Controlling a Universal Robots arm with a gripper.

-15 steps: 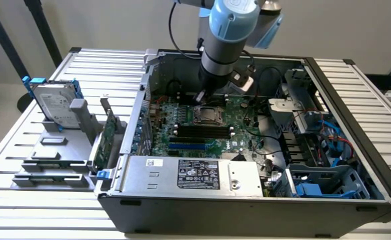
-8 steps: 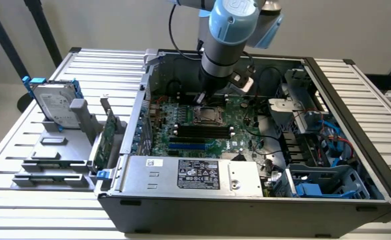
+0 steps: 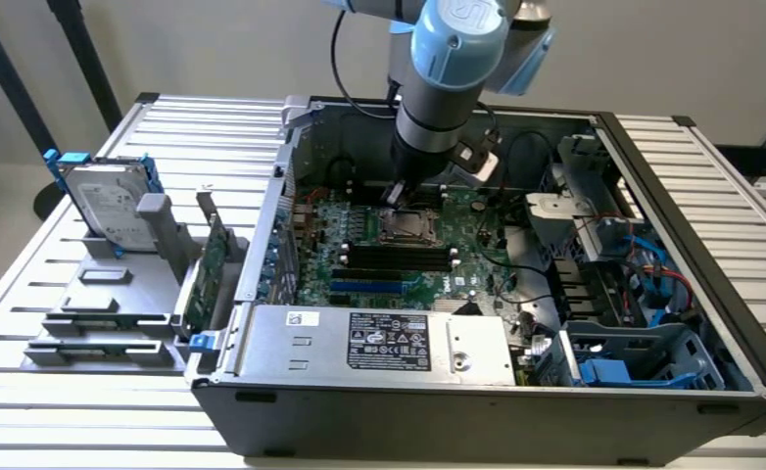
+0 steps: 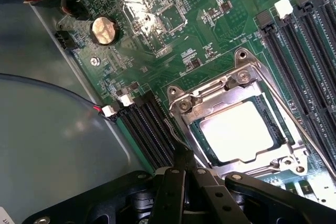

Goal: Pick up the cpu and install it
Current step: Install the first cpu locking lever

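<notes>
The jaws are together and hold nothing, their tips just beside the socket (image 4: pixel 239 124) edge, because the cpu (image 4: pixel 237 131) already lies flat inside this frame on the board (image 4: pixel 157 40), so it seems seated and released there.

A blue-and-grey robot arm (image 3: pixel 452 69) reaches down into an open computer case (image 3: pixel 488 392) on a slatted metal table (image 3: pixel 82 421), its end poised just above the CPU socket (image 3: pixel 406 227) on the green motherboard (image 3: pixel 397 264). On the exterior view's left, a silver hard drive (image 3: pixel 102 206) with blue rails stands in a grey holder (image 3: pixel 121 313).
</notes>
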